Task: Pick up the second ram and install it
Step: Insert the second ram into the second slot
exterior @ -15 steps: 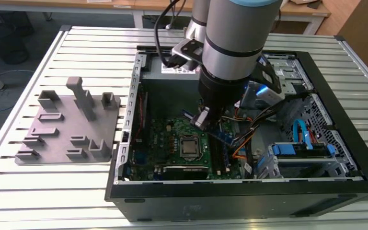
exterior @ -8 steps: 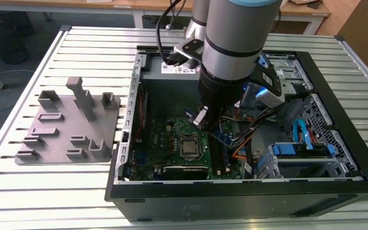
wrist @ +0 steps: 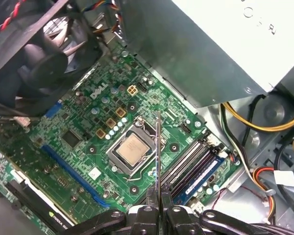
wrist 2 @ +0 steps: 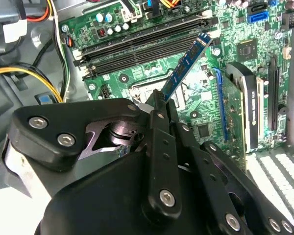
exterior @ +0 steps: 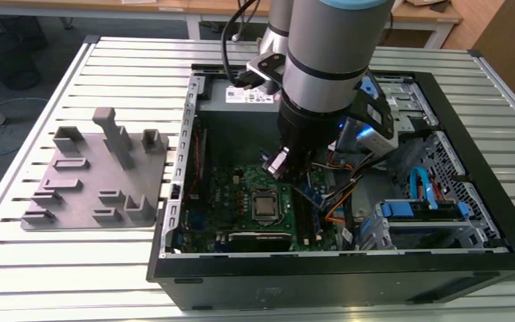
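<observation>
Firmly, the gripper (wrist 2: 162, 102) clamps the second ram (wrist 2: 186, 63), holding it tilted above the motherboard (wrist: 83, 122), near its memory slots (wrist 2: 147, 44).

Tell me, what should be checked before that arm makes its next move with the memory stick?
1. Grip on the second ram: ok, the gripper is shut on the middle of it.
2. Stick seated in a slot: not ok, it hangs in the air above the motherboard.
3. A free slot: ok, the memory slots look empty in the second wrist view.
4. Stick lined up with a slot: cannot tell.
5. Yellow cables clear of the slots: ok, they lie beside the board.
</observation>
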Available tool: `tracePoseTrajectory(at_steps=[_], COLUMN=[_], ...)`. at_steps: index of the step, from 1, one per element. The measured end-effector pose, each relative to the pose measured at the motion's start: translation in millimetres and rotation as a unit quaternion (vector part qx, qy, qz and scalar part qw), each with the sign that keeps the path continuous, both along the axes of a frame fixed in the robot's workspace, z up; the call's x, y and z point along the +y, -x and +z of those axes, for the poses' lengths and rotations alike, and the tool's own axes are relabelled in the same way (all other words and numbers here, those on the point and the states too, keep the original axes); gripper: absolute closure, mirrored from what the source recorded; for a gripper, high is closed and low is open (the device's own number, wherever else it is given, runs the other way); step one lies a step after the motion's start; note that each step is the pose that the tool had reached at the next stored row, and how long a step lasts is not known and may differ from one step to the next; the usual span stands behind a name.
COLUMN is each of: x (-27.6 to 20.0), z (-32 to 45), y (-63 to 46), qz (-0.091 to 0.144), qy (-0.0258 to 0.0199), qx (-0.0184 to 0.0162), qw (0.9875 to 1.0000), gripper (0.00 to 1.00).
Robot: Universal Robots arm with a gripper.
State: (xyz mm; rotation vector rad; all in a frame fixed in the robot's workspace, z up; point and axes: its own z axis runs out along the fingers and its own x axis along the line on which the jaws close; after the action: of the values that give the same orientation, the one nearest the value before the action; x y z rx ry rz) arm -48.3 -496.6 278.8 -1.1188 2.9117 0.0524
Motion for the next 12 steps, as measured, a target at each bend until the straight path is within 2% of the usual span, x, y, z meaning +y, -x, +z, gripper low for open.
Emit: tracePoseTrajectory(at_steps=[7,8,12], x=[0.0,0.0,0.0], z=[-0.1,-0.2,-0.2], y=[0.0,0.0,0.0], qz=[-0.032,-0.056,-0.075], qy=[0.0001,0.0001,0.0001], qx=[0.0000,0.0000,0.0000], qw=[0.9995,0.9984,0.9972], gripper=[0.86,0.86,0.86])
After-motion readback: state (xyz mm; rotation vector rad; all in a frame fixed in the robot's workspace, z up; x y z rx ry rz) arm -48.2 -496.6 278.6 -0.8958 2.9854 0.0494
